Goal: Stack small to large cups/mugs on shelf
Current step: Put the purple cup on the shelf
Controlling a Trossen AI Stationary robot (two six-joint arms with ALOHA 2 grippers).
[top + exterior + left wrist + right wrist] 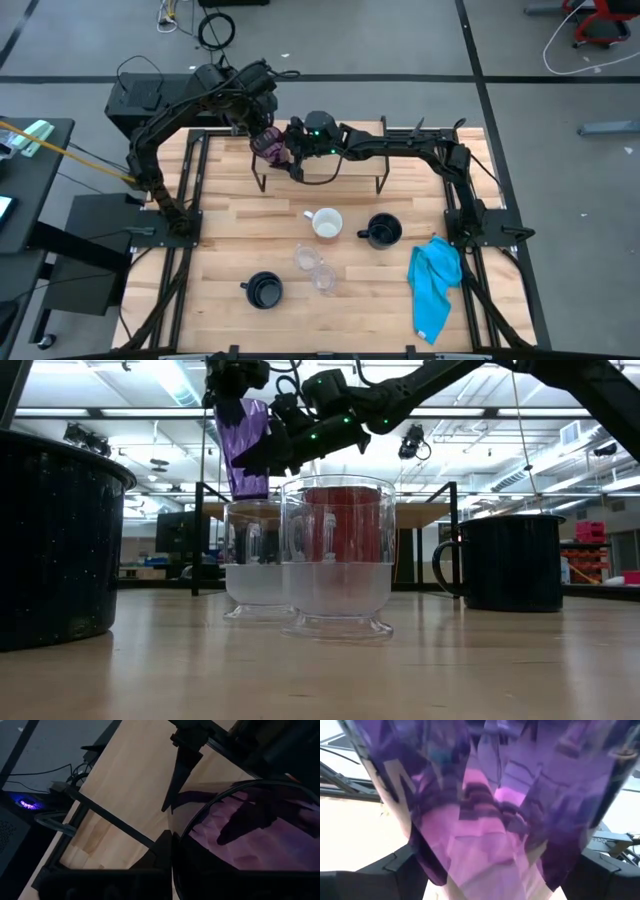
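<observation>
The translucent purple tumbler [268, 143] is upright over the left end of the shelf [357, 167], its base close above the plank [430, 512]. My left gripper [262, 122] is shut on its top. My right gripper [296, 150] reaches in level from the right, its fingers spread to either side of the tumbler's lower part [490, 820]. A white mug [327, 223], two black mugs [383, 231] [263, 290] and two clear cups [306, 258] [323, 277] stand on the tabletop. My left gripper holds the tumbler by its top rim [176, 836] from above, pointing down. One finger [161, 851] shows outside the wall; the other is hidden. The tumbler hangs upright below the fingers [245, 455]. Whether its base touches the plank, I cannot tell. My right gripper has a finger at each side of the tumbler's lower wall [427, 865], coming level from the table's right. Whether the fingers [402, 872] touch the wall, I cannot tell.
A blue cloth [435, 285] lies at the table's right front. In the low view the two clear cups [338, 555] stand in the middle, with black mugs at the left [50, 540] and right [510, 560]. The shelf's right half is bare under my right arm.
</observation>
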